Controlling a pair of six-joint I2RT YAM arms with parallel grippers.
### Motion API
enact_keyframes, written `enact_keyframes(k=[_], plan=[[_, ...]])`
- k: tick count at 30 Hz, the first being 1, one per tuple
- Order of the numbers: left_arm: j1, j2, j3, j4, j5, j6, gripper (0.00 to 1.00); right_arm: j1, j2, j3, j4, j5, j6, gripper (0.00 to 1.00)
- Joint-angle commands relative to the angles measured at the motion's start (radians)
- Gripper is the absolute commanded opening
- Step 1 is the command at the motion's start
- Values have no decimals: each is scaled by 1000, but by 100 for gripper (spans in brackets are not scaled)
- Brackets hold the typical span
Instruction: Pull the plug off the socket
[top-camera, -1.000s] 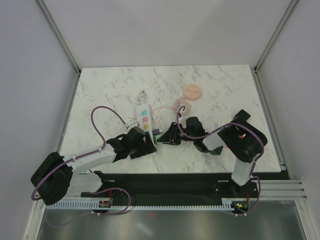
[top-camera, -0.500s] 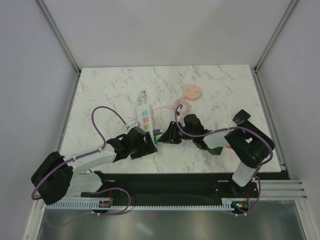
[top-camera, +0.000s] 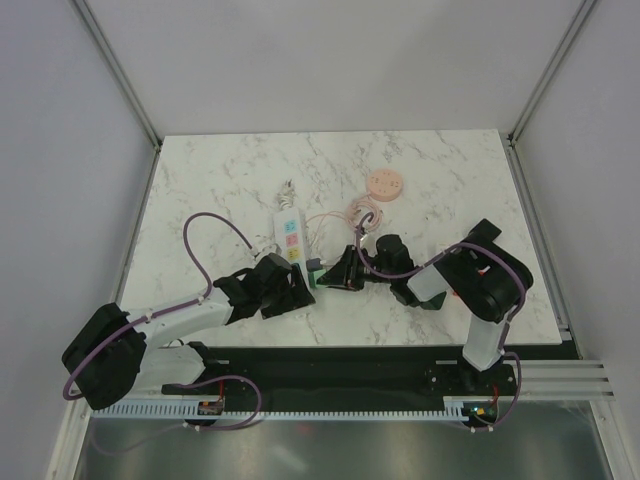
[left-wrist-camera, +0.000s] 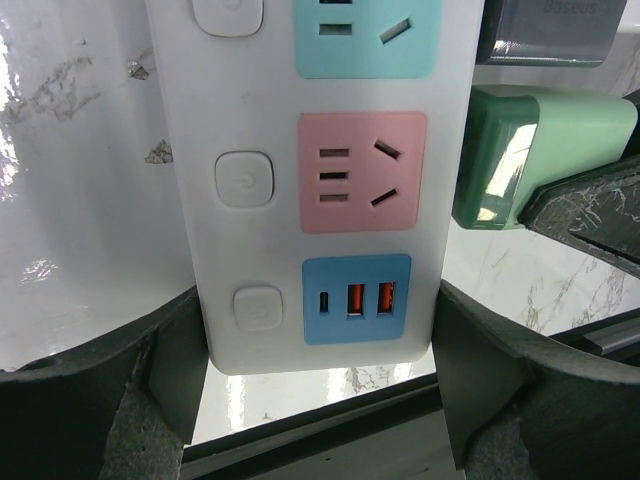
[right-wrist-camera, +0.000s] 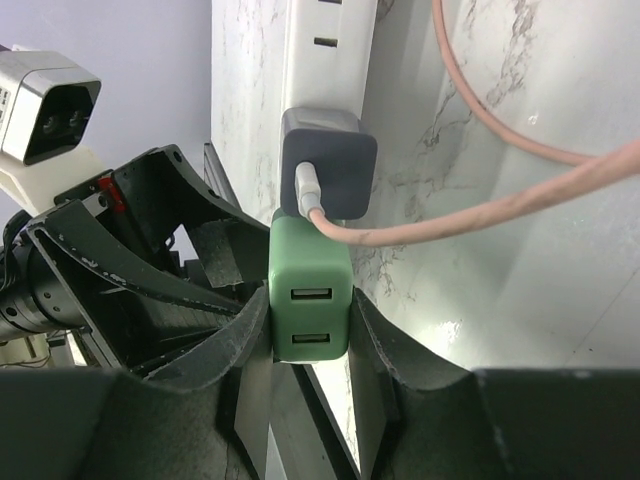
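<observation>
While left gripper (left-wrist-camera: 320, 345) clamps socket (left-wrist-camera: 270, 250), right gripper (right-wrist-camera: 310, 340) pinches green plug (right-wrist-camera: 310, 265) (grey charger (right-wrist-camera: 330, 160) adjacent)

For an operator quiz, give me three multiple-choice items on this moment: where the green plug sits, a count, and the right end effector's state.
1. Where is the green plug? A) against the power strip's side, beside the grey plug; B) lying loose, far from the strip; C) lifted high in the air.
2. How many USB ports show on the green plug's face? A) one; B) two; C) four.
3. What state is the right end effector in? A) open, clear of everything; B) shut on the green plug; C) shut on the grey plug.
Answers: 1 A, it sits at the strip's edge by the grey plug; 2 B, two stacked ports show; 3 B, it clamps that plug from both sides.
</observation>
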Motion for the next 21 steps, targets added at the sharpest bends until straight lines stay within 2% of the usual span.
enact_keyframes(k=[1, 2, 4, 6, 8, 10, 11, 15, 18, 20, 21], plan=[[3, 38, -63, -111, -22, -37, 2, 7, -14, -9, -126, 8, -71, 0], [3, 38, -63, -113, -21, -37, 2, 16, -37, 5, -221, 55, -182, 0], [5, 35, -65, -111, -22, -38, 2, 30, -117, 53, -480, 197, -273, 0], [5, 36, -65, -111, -21, -38, 2, 21, -160, 45, -514, 206, -300, 0], [5, 36, -65, -113, -21, -40, 2, -13, -161, 24, -456, 121, -271, 0], [5, 36, -65, -111, -21, -40, 2, -41, -129, -33, -274, 10, -168, 0], [5, 36, -65, -111, -17, -38, 2, -42, -102, -50, -182, -15, -141, 0], [5, 36, -65, -111, -17, -38, 2, -41, -44, -80, 9, -79, -22, 0], [5, 35, -65, -113, -17, -37, 2, -39, -37, -82, 19, -82, 2, 0], [5, 33, -65, -113, -17, -37, 2, -39, -80, -76, -46, -63, -48, 0], [5, 32, -65, -113, -19, -35, 2, -39, -100, -70, -133, -38, -73, 0]])
